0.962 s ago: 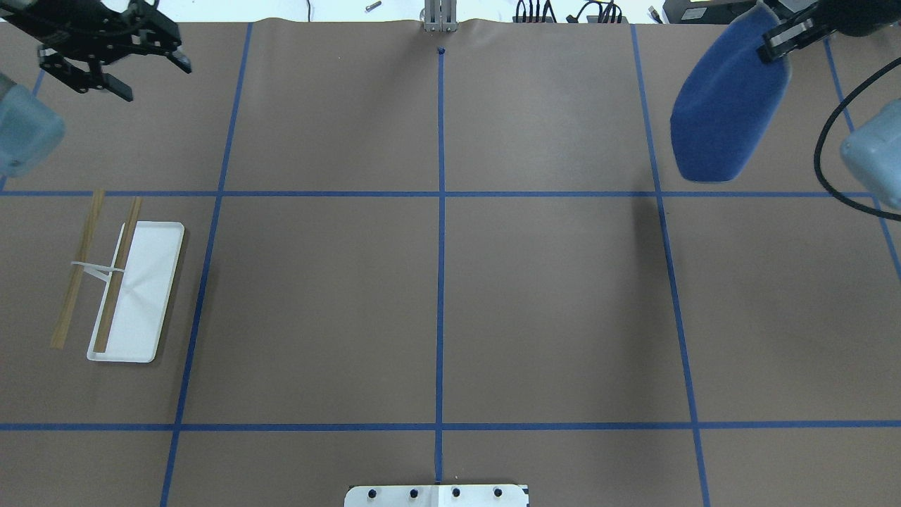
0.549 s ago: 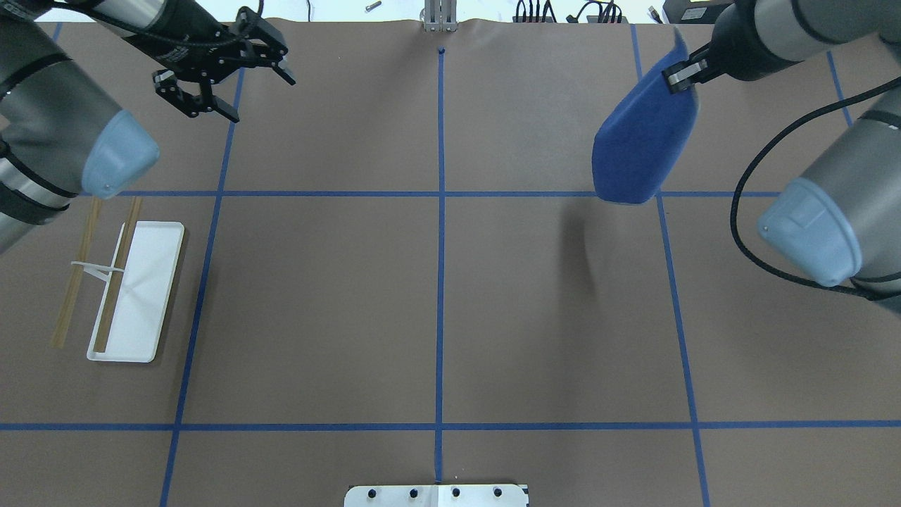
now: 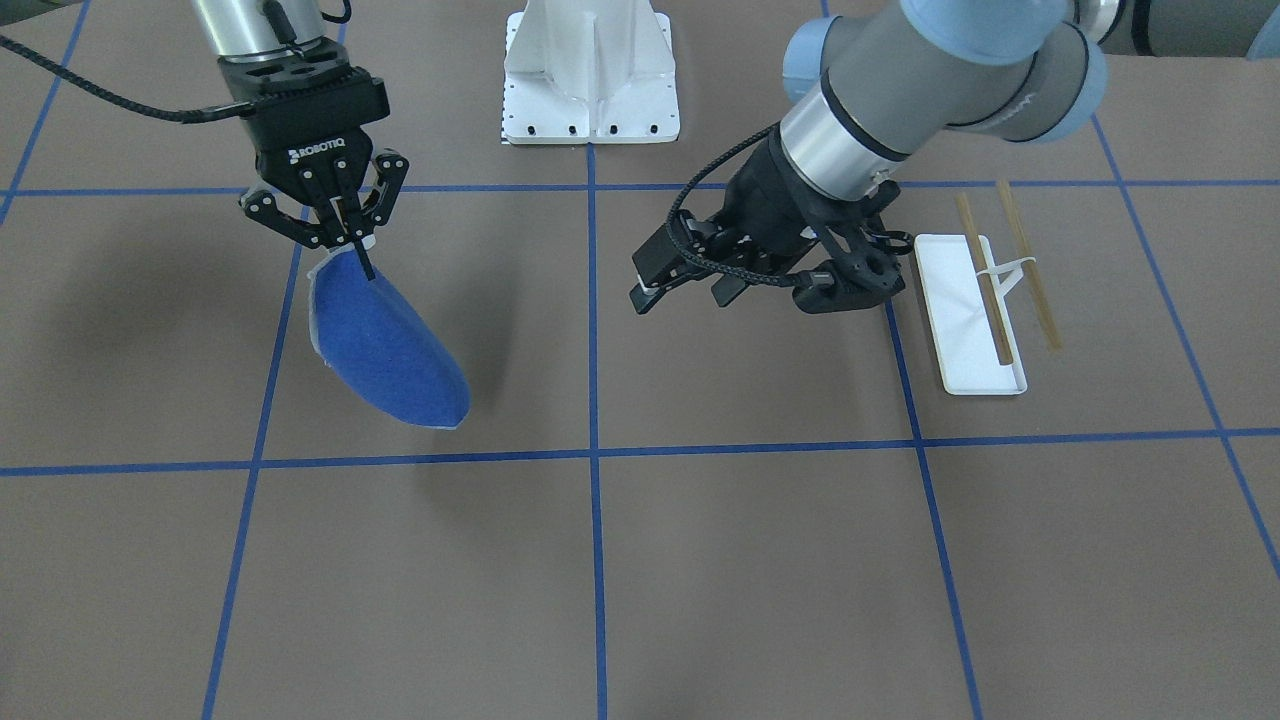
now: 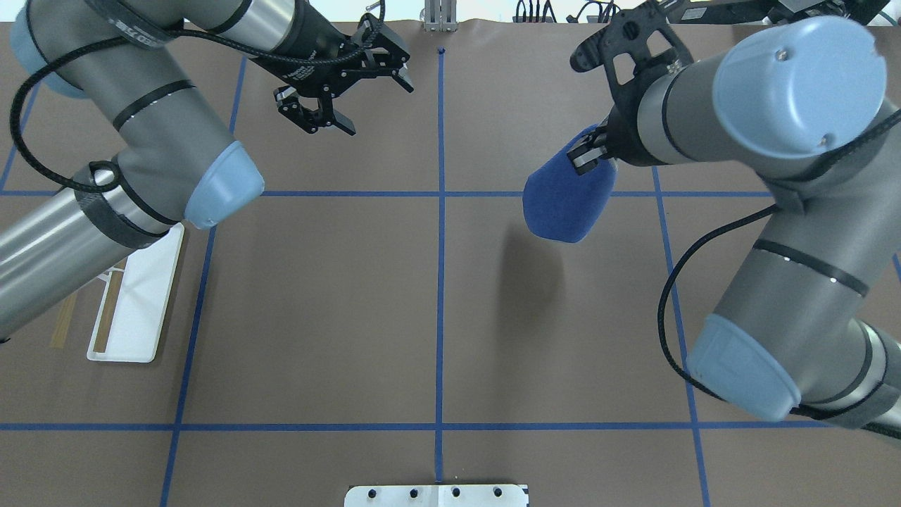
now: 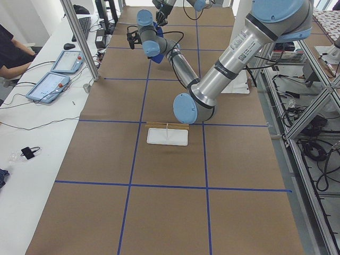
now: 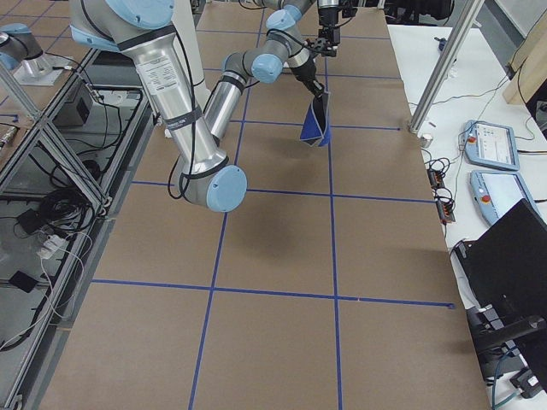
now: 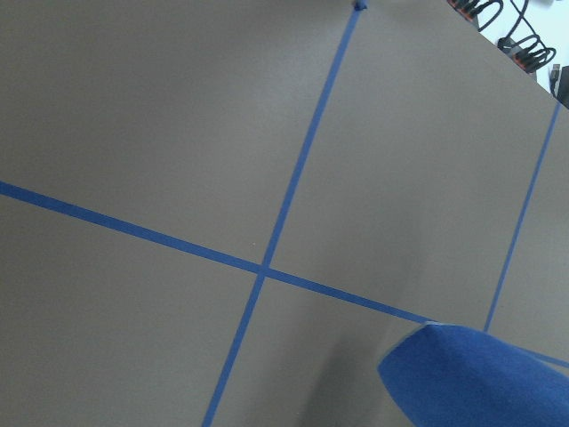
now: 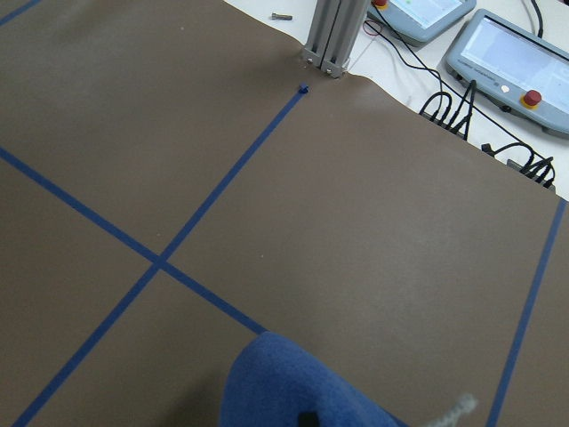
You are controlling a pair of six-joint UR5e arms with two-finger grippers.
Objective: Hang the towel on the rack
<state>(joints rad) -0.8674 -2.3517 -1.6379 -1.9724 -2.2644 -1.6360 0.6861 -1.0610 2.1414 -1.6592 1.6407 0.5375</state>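
My right gripper (image 3: 343,243) is shut on the top corner of the blue towel (image 3: 388,350), which hangs free above the table. In the overhead view this gripper (image 4: 586,156) holds the towel (image 4: 566,201) right of the centre line. The towel also shows in the left wrist view (image 7: 480,382) and in the right wrist view (image 8: 293,391). My left gripper (image 4: 380,110) is open and empty, left of the centre line at the far side. The rack (image 3: 985,300) stands on its white tray (image 4: 144,296) at the table's left, partly hidden under my left arm.
A white bolted pedestal (image 3: 590,70) sits at the robot's side of the table (image 4: 436,317), which is covered in brown paper with blue tape lines. Operator consoles (image 6: 491,145) lie on a side bench. A metal post (image 4: 438,17) stands at the far edge.
Both arms have swung toward the table's middle. The right gripper carried the hanging towel left and nearer to the robot. The left gripper moved right, still open, and its arm now covers part of the rack.
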